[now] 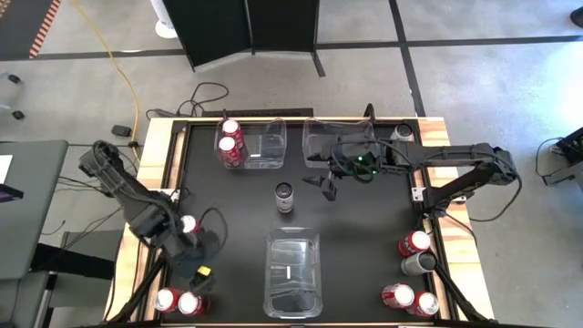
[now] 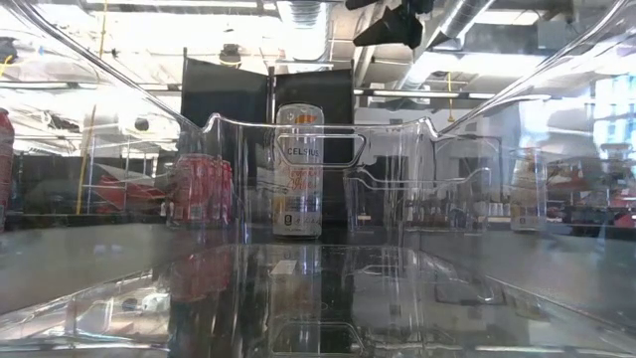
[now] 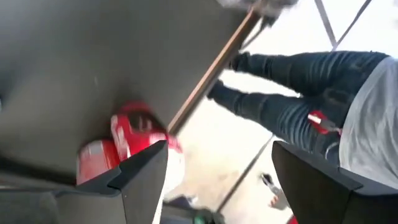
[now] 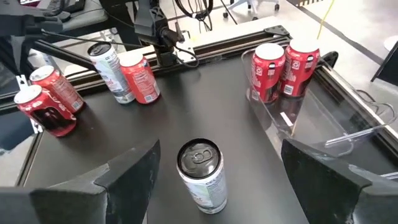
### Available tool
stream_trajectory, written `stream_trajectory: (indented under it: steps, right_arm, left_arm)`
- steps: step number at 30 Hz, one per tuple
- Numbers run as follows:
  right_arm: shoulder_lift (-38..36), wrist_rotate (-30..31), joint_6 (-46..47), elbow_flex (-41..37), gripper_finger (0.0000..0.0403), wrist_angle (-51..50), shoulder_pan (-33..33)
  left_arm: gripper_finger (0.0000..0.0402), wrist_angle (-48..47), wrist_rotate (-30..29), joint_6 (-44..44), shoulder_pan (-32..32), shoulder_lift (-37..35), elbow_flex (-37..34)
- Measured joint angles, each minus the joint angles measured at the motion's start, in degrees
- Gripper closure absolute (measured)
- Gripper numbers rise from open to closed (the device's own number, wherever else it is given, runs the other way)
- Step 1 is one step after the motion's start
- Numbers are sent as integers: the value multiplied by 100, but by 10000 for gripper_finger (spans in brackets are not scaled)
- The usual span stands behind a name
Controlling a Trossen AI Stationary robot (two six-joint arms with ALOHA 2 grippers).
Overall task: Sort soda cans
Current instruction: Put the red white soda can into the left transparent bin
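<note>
A silver-grey soda can [image 1: 285, 196] [image 4: 202, 168] [image 2: 298, 169] stands upright on its base at the middle of the black table. My right gripper [image 1: 326, 185] [image 4: 219, 144] [image 2: 393, 20] hangs open, raised, just to the can's right, touching nothing. Two red cans [image 1: 229, 138] [image 4: 280, 67] stand in the far left clear bin [image 1: 264, 146]. My left gripper [image 1: 202, 269] [image 3: 217, 149] is open near the table's near left corner, above two red cans [image 1: 179, 302] [image 3: 124, 146]; another red can [image 1: 189, 224] stands by that arm.
Clear bins: one far right [image 1: 319, 137], one near centre [image 1: 293, 244]. Three red cans [image 1: 414, 243] [image 1: 398, 295] [image 1: 425, 303] and a grey can [image 1: 419, 264] stand by the right edge. A person's legs [image 3: 292, 112] show beyond the table's near edge.
</note>
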Motion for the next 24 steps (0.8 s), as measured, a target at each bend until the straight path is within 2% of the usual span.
stream_trajectory:
  steps: [6, 10, 17, 24]
  right_arm:
    - [0, 8, -136, 0, 59, -1, -68]
    - [0, 11, -197, 0, 63, -2, -130]
    - [0, 13, -257, -2, 63, -7, -177]
    - [0, 179, -255, -30, 63, -105, -177]
  left_arm:
    - [120, -5, 9, -994, -468, -2, -1]
    - [115, -33, 27, -1170, -797, -2, -2]
    - [70, -56, -602, -519, -1156, -2, -2]
    - [21, -182, -637, -13, -1203, -4, -220]
